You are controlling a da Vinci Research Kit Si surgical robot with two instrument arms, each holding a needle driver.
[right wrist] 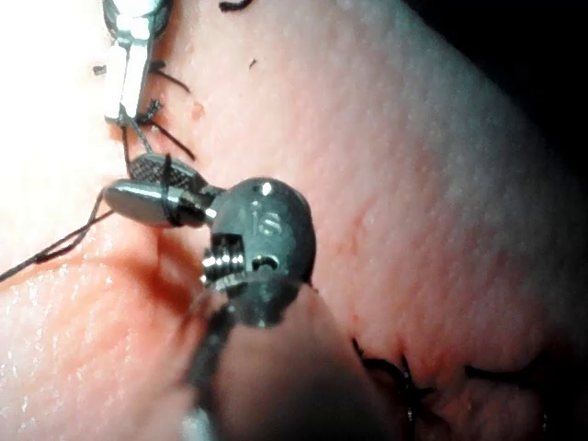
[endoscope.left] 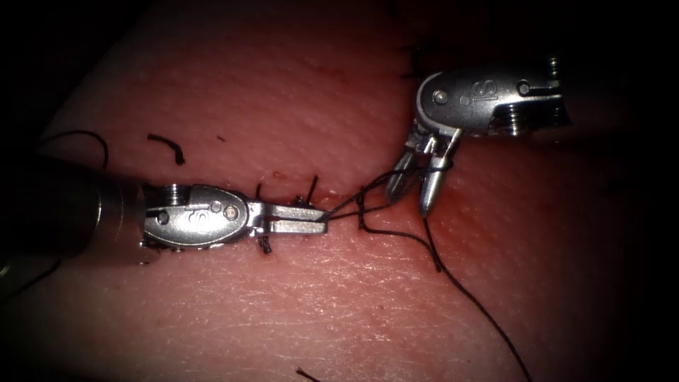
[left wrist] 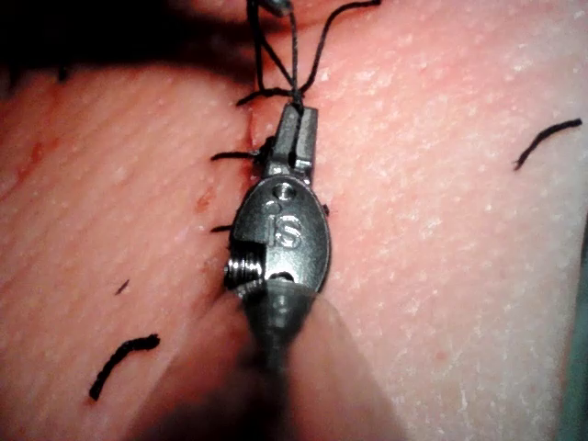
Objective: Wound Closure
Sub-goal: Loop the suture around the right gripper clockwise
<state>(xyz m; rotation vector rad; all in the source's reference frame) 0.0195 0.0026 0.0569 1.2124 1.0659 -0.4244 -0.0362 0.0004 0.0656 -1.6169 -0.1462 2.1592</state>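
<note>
Pink tissue (endoscope.left: 283, 92), pale and finely grained, makes up the whole ground, with darkness beyond its far edge. Cut (endoscope.left: 304, 201): runs across the middle, already crossed by several dark stitches. Thread (endoscope.left: 382, 205): dark, stretched taut between the two tools over the cut, with a loop wound around the right tool's fingers and a long free tail trailing away over the tissue. Left tool (endoscope.left: 322, 221): lies along the cut, fingers pressed together on the thread at their tips. Right tool (endoscope.left: 414, 187): points down at the tissue, fingers spread apart, the thread wrapped about them. Needle: cannot be made out. Cut ends of thread (endoscope.left: 168, 145): short dark pieces scattered on the tissue, well apart from the tools.
</note>
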